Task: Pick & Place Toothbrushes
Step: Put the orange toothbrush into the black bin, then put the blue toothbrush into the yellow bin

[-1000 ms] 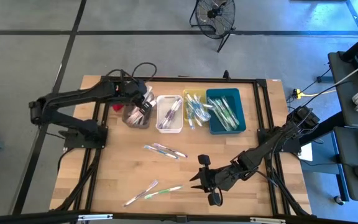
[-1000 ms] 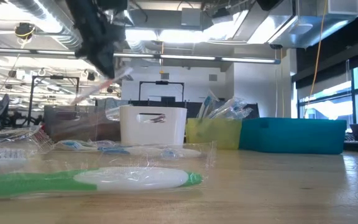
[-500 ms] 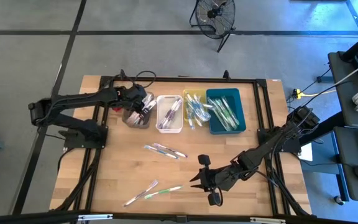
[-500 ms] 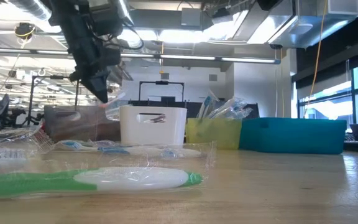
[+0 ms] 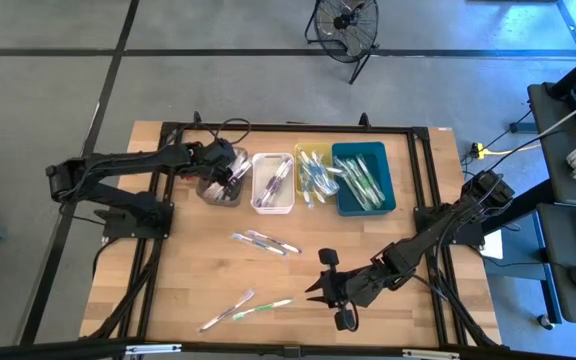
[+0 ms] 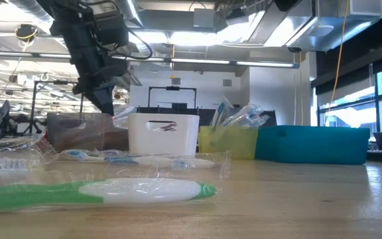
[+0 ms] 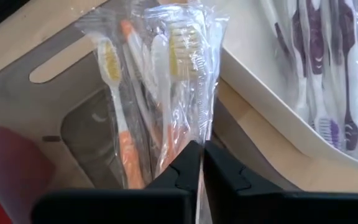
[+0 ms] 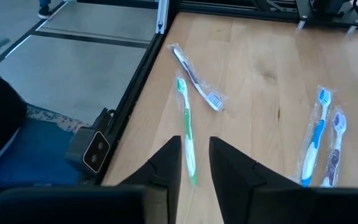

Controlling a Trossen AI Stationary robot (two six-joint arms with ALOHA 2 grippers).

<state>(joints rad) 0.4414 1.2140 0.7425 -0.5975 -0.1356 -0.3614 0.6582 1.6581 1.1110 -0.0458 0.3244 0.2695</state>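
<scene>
Inside grey bin (image 5: 218,187): wrapped orange and yellow toothbrushes (image 7: 166,81).

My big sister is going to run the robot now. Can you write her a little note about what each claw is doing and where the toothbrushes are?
Left gripper: shut on a wrapped yellow toothbrush, over the grey bin.
Right gripper: open, empty, held well above the table's near part, pointed at the green toothbrush.
Done: toothbrushes already sit in the grey, white, yellow and teal bins.
Left: let go of the yellow one, then clear four loose toothbrushes: two mid-table, two near the front.
</scene>
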